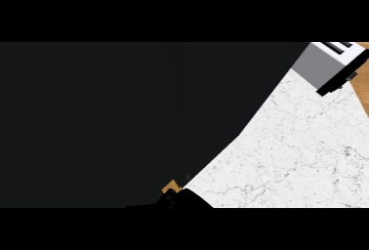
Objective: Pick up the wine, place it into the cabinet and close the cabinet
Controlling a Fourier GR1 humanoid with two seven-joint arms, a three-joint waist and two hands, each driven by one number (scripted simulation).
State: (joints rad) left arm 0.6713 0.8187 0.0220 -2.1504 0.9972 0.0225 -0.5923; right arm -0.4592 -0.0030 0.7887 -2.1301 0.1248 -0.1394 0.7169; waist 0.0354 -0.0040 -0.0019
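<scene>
A large black panel [108,122], apparently the cabinet or its door, fills the left and middle of the head view and hides what lies behind it. No wine bottle shows anywhere. At the bottom edge, just under the panel's lower corner, a small black shape [176,200] looks like part of a hand, probably my left one; how it is posed cannot be made out. A sliver of wood [171,185] shows right above it. My right hand does not appear.
White marble counter [302,156] spreads across the right half. A silver toaster [328,63] with black trim stands at the top right corner, next to a strip of wood [362,78] at the right edge.
</scene>
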